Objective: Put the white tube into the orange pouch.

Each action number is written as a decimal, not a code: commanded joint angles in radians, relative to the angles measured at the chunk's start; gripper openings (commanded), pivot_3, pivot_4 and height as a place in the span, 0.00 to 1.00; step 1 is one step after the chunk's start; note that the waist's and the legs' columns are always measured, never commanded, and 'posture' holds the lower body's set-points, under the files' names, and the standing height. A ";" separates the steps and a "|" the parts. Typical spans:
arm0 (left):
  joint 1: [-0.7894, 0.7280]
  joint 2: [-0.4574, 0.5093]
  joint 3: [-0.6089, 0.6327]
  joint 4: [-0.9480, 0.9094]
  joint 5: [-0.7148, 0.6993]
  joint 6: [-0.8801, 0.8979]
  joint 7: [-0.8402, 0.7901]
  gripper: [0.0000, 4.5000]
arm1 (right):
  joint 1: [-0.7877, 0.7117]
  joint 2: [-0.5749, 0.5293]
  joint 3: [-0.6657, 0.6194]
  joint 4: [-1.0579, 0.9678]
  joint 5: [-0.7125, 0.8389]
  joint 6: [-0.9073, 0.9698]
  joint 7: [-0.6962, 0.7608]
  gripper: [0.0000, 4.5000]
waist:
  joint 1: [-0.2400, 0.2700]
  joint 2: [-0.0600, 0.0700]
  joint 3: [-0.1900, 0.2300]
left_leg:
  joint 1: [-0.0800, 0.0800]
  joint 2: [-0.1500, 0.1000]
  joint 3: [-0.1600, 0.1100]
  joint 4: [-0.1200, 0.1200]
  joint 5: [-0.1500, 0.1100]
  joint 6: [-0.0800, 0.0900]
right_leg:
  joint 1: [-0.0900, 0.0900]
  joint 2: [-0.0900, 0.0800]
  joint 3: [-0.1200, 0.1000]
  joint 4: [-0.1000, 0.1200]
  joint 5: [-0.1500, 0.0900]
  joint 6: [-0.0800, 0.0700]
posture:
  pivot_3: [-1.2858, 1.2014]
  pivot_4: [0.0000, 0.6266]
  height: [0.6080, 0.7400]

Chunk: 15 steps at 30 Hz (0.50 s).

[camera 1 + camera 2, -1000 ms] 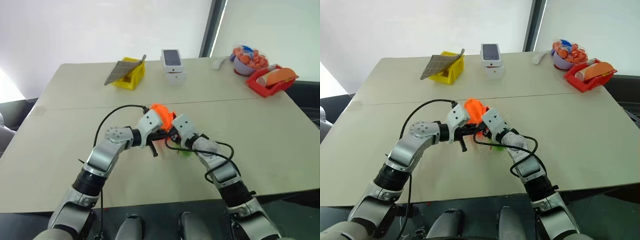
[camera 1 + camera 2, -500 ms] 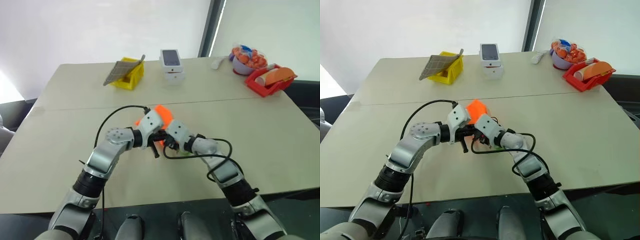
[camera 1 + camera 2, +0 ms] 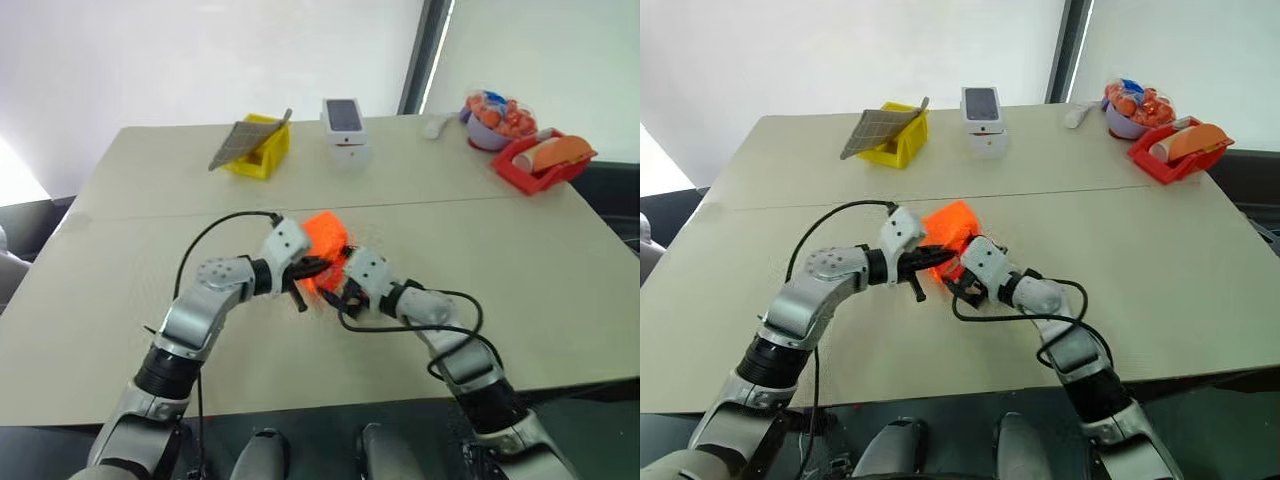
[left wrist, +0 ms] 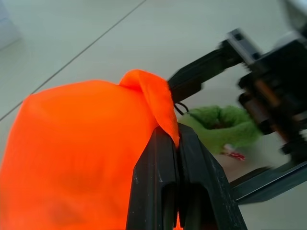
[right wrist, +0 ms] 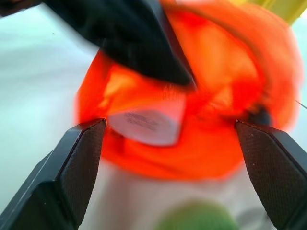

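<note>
Pale table (image 3: pixel 120 300) spanning the frame, wide bare surface at lower left and lower right, seam running across the middle. Along the far edge, left to right: yellow bin (image 3: pixel 262 150) with a grey mat (image 3: pixel 240 142) leaning on it, white box (image 3: pixel 345 128) at upper centre, bowl of orange items (image 3: pixel 495 120) and red tray (image 3: pixel 540 162) at upper right, the tray right at the table's corner.

Centre of frame: orange pouch (image 3: pixel 322 238) lifted off the surface, well apart from every edge. Left gripper (image 3: pixel 305 270) reaching in from the left, fingers (image 4: pixel 165 191) pressed together, clamped on a fold of the pouch rim. Right gripper (image 3: pixel 335 295) coming from the lower right, aimed at the pouch mouth, fingers (image 5: pixel 72 167) spread wide, nothing between them.

Inside the pouch opening, in the right wrist view, a pale printed patch (image 5: pixel 146 122), blurred; white tube or a label, cannot tell. Green ring (image 4: pixel 223 127) fuzzy, lying on the table just below the pouch. Black cables looping over both forearms, the grippers partly hiding the pouch's lower edge.
</note>
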 commanded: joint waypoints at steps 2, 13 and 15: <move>0.017 0.041 0.065 -0.008 -0.025 -0.035 0.002 0.00 | 0.074 -0.098 -0.052 -0.162 0.086 0.048 0.100 0.99 | 0.001 0.000 0.000 | 0.000 0.000 0.000 0.000 0.000 0.000 | 0.000 0.000 0.000 0.000 -0.001 -0.002 | 0.52 0.24 1.00; 0.034 0.079 0.093 0.013 -0.050 -0.064 -0.004 0.00 | 0.106 -0.123 -0.045 -0.092 0.047 0.086 0.044 0.99 | 0.005 0.000 0.000 | 0.000 0.000 0.000 0.001 0.000 0.000 | 0.000 0.000 0.000 0.000 -0.001 -0.003 | 0.52 0.24 1.00; 0.038 0.063 0.094 0.004 -0.070 -0.048 -0.002 0.00 | 0.102 -0.113 -0.049 -0.074 0.048 0.102 0.031 0.87 | 0.005 0.000 0.000 | 0.000 0.000 0.000 0.001 0.000 0.000 | 0.000 0.000 0.000 -0.001 -0.001 -0.004 | 0.52 0.24 1.00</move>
